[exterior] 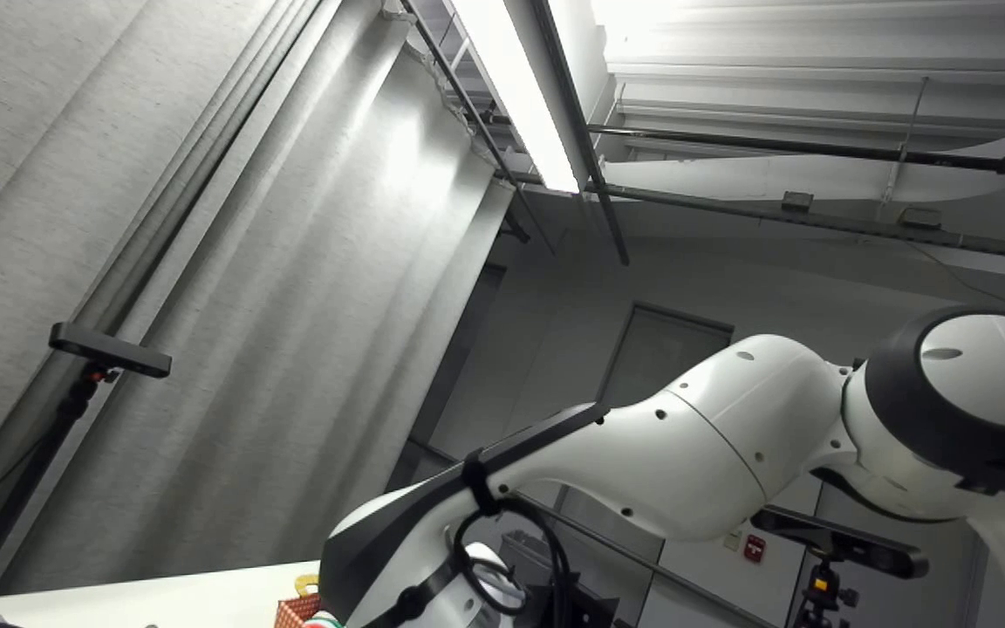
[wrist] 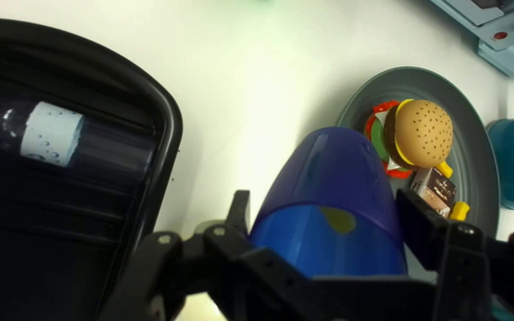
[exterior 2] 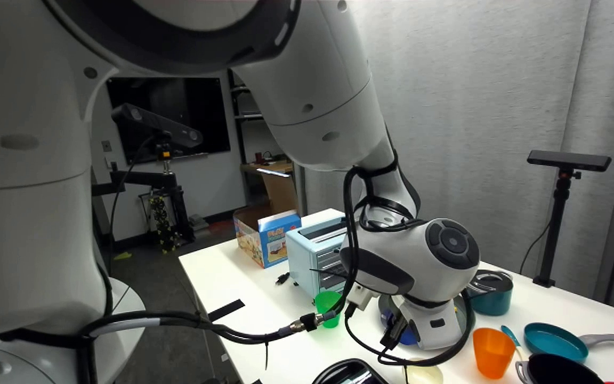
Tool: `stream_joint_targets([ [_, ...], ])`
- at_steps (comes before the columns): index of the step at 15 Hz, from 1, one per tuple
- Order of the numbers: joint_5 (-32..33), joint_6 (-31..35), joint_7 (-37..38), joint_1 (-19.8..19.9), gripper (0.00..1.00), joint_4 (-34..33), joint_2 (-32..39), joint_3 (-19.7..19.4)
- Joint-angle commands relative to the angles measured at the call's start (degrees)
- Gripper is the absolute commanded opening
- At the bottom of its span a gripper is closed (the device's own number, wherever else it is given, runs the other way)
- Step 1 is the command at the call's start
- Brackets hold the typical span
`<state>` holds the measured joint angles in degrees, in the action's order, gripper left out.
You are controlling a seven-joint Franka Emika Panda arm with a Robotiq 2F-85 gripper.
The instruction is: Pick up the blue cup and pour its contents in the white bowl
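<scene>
The blue cup (wrist: 328, 169) stands between the fingers of my gripper (wrist: 322, 197) in the wrist view, its opening facing the camera. Both fingers touch its sides near the rim; the fingertips reach past it along the tapering wall. Something yellow (wrist: 340, 220) shows inside the cup. In an exterior view the cup (exterior 2: 409, 336) shows only in part behind my wrist; whether it touches the table cannot be told. A pale cream bowl (exterior 2: 425, 375), the likely white bowl, sits nearer that camera; part of it shows below my left finger in the wrist view (wrist: 200, 308).
A black tray (wrist: 170, 117) with a bottle lies left of the cup. A grey plate (wrist: 484, 147) with a toy burger (wrist: 424, 133) lies right of it. A toaster oven (exterior 2: 312, 256), a green cup (exterior 2: 326, 304), an orange cup (exterior 2: 492, 352) and a teal pan (exterior 2: 555, 341) stand around.
</scene>
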<state>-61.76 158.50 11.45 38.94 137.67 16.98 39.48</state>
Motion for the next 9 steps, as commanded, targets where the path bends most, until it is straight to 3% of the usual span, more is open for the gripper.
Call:
stream_joint_targets([
  [1,-5.2,-4.4,-5.5,3.2,0.56,0.0,-0.4,1.5],
  [6,-11.8,-8.5,-11.8,4.8,0.56,-0.7,0.7,1.5],
  [7,-16.6,-12.6,-14.7,-5.6,0.56,-1.2,-1.7,-9.5],
  [9,-20.6,-17.0,-17.7,-10.9,0.56,-1.4,-1.9,-16.2],
])
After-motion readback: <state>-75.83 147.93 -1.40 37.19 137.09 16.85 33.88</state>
